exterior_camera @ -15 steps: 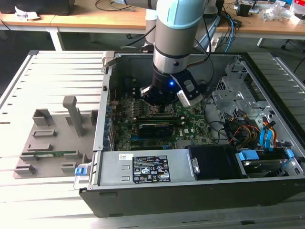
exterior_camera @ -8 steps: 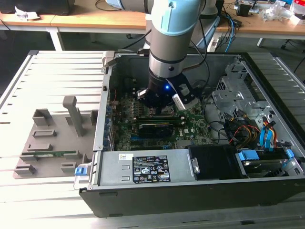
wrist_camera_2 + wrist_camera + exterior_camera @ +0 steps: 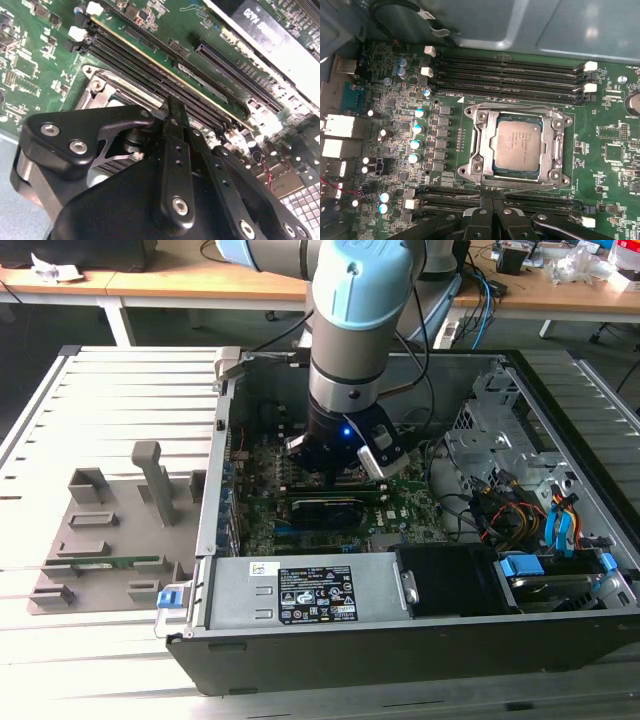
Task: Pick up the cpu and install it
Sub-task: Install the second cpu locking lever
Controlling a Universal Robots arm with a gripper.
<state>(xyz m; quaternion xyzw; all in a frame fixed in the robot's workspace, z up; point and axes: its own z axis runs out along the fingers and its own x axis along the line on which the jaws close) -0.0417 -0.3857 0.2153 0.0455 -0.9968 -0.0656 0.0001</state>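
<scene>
I have the arm reaching down into the open computer case, which lies on its side on the slatted counter. The gripper hangs low over the motherboard, toward the case's far wall.

The cpu sits inside the socket frame in the first wrist view, silver top up, edges parallel with the frame as far as I can judge. It looks seated, or nearly so; I cannot confirm that it lies fully flat. The frame's retaining bracket appears to lie down flat around it.

The fingers are drawn together, tips meeting, gripping nothing. They sit apart from the chip, over the memory slots that run along the socket's near side.

Risks as I read them:
- If the chip rests slightly tilted or off its keying, any downward push would bend socket pins. Cause: I cannot verify seating from this angle.
- The fingertips hover close above the slot row; a small drop or sideways drift could scrape the slot latches or the small components beside them.
- In the second wrist view the finger linkage hides most of the socket, so I am half blind to contact there.
- The arm's wrist fills much of the case opening; a wide move could catch the cables toward the drive bay side.
</scene>
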